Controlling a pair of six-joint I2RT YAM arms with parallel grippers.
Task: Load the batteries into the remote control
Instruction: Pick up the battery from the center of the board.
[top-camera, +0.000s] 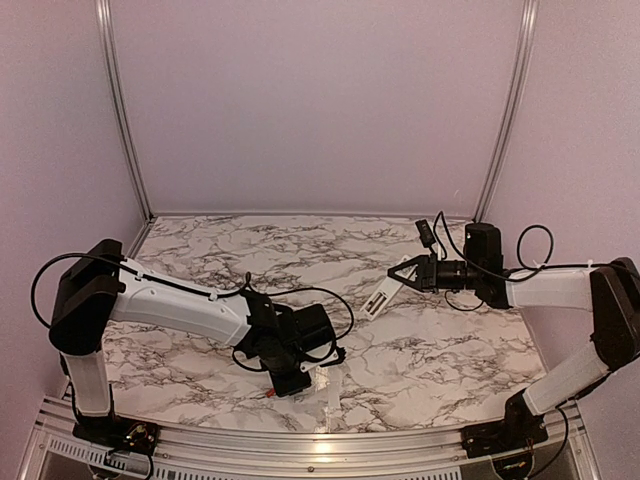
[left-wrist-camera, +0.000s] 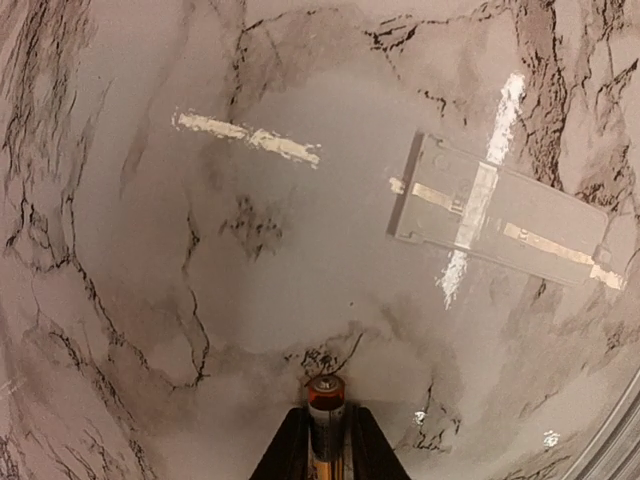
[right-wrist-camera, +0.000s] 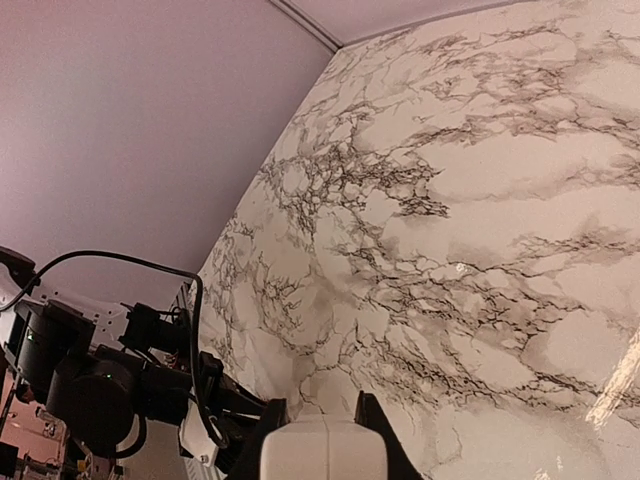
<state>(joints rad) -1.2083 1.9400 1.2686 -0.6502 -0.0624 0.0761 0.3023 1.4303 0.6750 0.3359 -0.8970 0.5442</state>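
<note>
A battery (left-wrist-camera: 326, 392) with an orange-copper tip pointing away stands between the black fingers of my left gripper (left-wrist-camera: 326, 415), which is shut on it low over the marble table. From above, that gripper (top-camera: 298, 380) hangs near the table's front middle. My right gripper (top-camera: 402, 272) is shut on the remote control (top-camera: 381, 297), a slim white bar held off the table and slanting down to the left. In the right wrist view only the remote's white end (right-wrist-camera: 322, 452) shows between the fingers. Its buttons are hidden, but its open battery bay shows from above.
A clear plastic cover (left-wrist-camera: 500, 212) lies flat on the table beyond and to the right of the left gripper. A small black camera (top-camera: 424, 230) sits on my right wrist. Cables loop around both wrists. Purple walls enclose the table.
</note>
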